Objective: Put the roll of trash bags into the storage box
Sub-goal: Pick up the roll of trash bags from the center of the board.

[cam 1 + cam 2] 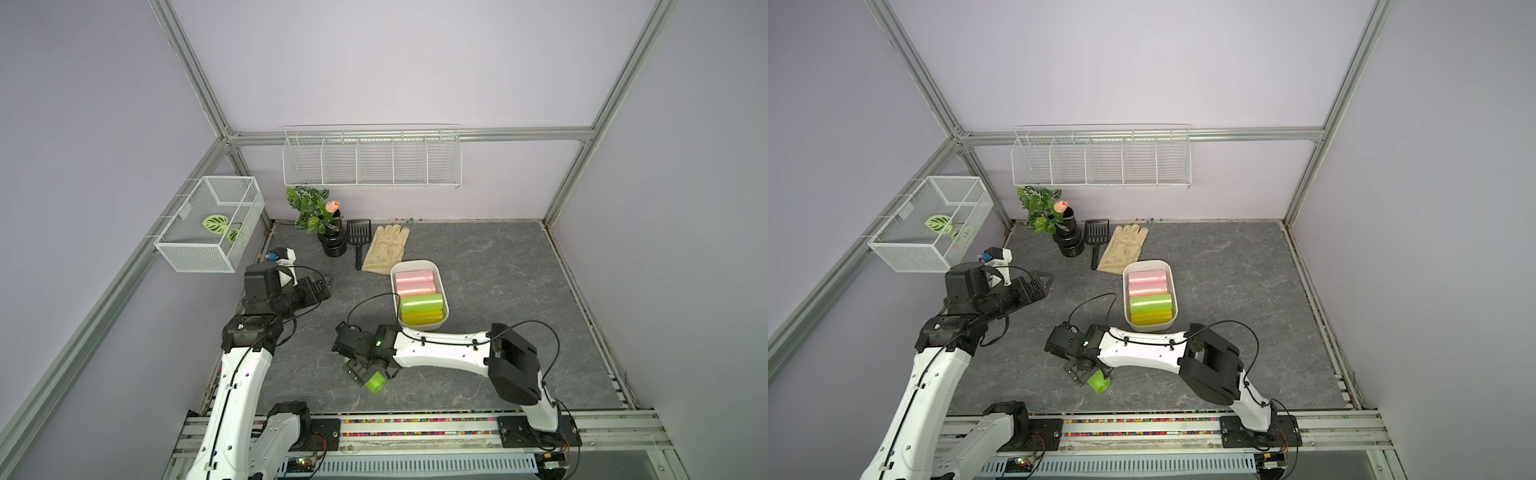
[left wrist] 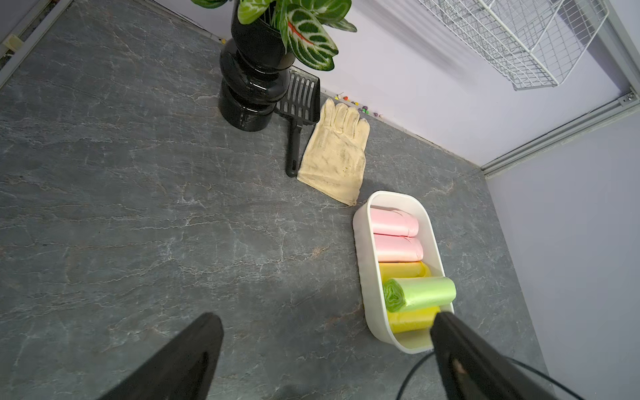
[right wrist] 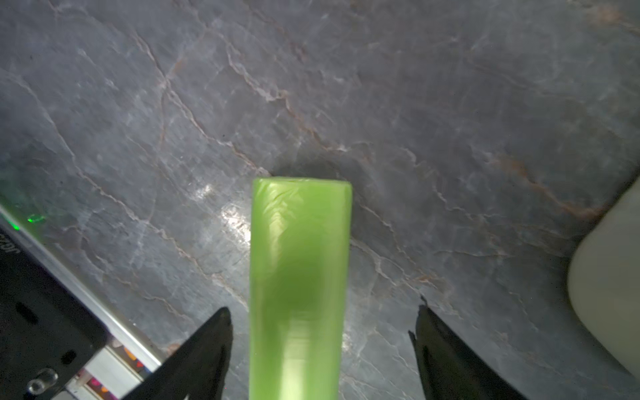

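1. The left gripper [image 2: 327, 317] hovers above the table [image 1: 498, 291], jaws spread wide and empty.
2. The right gripper [image 3: 322, 310] straddles the green roll of trash bags [image 1: 376, 382] lying on the table, its fingers [image 3: 207, 346] apart and clear of the roll's sides.
3. The storage box [image 1: 419, 325] stands near, holding other rolls [image 1: 415, 282].

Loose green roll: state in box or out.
Out: loose green roll lies on the table inside the open right gripper, apart from the storage box.

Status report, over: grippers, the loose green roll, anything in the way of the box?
Left gripper open, empty. Right gripper open, straddling green roll on the table, gaps both sides. Storage box holds five rolls; nothing lying between.
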You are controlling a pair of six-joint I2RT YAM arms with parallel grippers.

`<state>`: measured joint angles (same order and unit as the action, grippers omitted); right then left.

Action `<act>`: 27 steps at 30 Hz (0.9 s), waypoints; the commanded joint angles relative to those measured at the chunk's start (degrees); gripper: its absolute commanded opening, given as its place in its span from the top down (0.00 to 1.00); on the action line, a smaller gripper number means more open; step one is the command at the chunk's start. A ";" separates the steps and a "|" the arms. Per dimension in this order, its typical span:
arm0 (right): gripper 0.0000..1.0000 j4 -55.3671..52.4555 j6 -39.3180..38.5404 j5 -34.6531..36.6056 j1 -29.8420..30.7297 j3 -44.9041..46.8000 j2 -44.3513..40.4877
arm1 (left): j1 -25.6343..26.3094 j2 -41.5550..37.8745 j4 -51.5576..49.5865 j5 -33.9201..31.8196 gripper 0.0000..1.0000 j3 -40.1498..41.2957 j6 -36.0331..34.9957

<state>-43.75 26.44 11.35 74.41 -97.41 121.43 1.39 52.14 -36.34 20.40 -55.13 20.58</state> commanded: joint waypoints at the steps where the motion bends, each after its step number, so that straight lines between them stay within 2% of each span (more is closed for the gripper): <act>1: 0.16 -4.79 -1.86 0.13 0.45 -2.56 2.52 | -0.33 -0.30 0.13 0.88 0.00 -1.20 0.08; 7: 0.19 -6.35 -3.02 -2.11 0.38 -3.96 4.98 | -0.33 -0.29 0.30 1.13 0.00 -1.05 0.08; 15: 0.29 -8.93 -3.89 -3.69 0.41 -6.26 8.16 | -0.33 -0.36 0.39 1.13 0.00 -1.03 0.08; 17: 0.36 -9.25 -4.11 -3.71 0.38 -6.74 8.34 | -0.33 -0.33 0.39 1.13 0.00 -1.03 0.02; 22: 0.62 -9.60 -4.55 -4.50 0.29 -6.91 8.71 | -0.33 -0.37 0.48 1.13 0.00 -0.94 0.03; 27: 0.79 -9.87 -5.23 -3.78 -0.09 -6.62 7.75 | -0.33 -0.37 0.57 1.30 0.00 -0.94 -0.01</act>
<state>-51.40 21.98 7.46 74.76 -103.68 128.73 1.39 52.14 -36.32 20.99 -55.13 20.58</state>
